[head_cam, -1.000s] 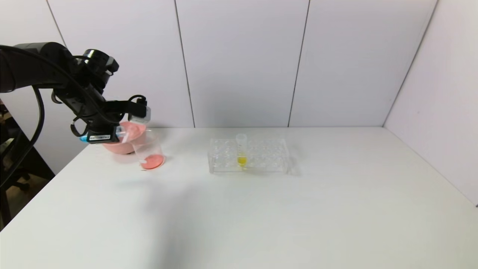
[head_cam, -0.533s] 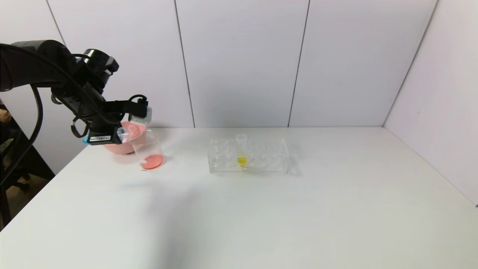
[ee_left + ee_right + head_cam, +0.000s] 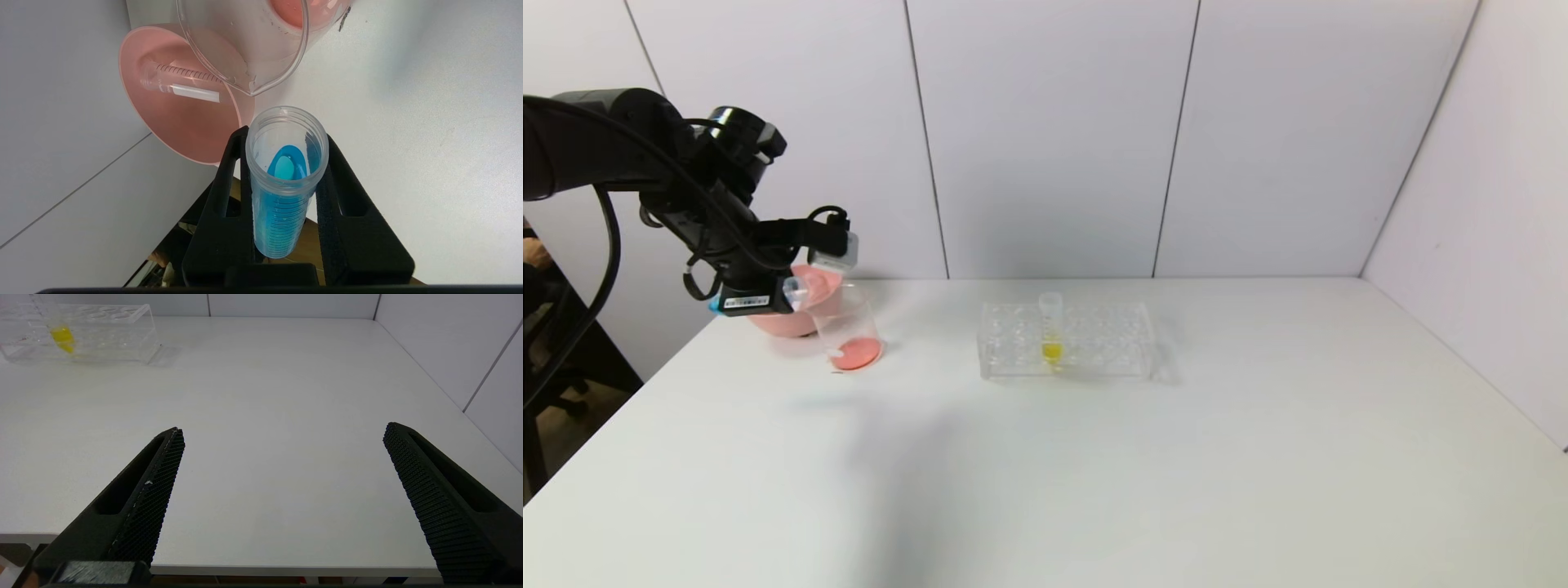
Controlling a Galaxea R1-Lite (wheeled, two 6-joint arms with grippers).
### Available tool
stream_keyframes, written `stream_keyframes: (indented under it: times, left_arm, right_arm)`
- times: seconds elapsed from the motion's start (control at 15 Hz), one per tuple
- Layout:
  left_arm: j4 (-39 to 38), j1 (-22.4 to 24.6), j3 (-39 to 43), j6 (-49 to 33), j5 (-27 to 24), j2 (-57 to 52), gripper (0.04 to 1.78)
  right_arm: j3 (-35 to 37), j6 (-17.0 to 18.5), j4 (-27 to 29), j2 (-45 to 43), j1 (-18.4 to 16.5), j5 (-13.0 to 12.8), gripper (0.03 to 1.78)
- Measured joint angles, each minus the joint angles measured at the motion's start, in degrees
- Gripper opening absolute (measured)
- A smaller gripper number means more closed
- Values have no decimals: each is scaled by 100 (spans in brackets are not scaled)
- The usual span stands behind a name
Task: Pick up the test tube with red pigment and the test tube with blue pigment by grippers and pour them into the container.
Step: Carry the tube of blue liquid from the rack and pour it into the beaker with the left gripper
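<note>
A: What's on the desk (image 3: pixel 1094 457)?

B: A clear rack (image 3: pixel 1066 340) mid-desk with one yellow tube (image 3: pixel 1051 331). Far left, a pink bowl (image 3: pixel 792 310) holds an emptied tube (image 3: pixel 179 79), and just beside it stands the beaker (image 3: pixel 848 331) with red liquid pooled at its bottom.

A: So which step is this?

B: I judge the red is done and the blue pour is beginning. The left pincer (image 3: pixel 286 188) is clamped on the blue tube (image 3: pixel 284 183), tipped, its mouth near the beaker's spout but not over it.

A: Next?

B: Bring the mouth over the rim, then tilt further.

A: Changed from a second ago?

B: The tube has crept slightly toward the beaker. The right pincer (image 3: pixel 282 457) waits spread wide over the desk's near edge.
</note>
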Motion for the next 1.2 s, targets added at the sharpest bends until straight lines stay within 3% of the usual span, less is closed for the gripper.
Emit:
stream_keyframes:
  times: [0.67,1.2]
  left_arm:
    - [-111,-20,-68,-167,69,160,45]
    - [-116,-41,-77,-512,471,215,45]
  right_arm:
    - [0,0,-2,0,0,0,177]
    - [0,0,0,0,0,0,177]
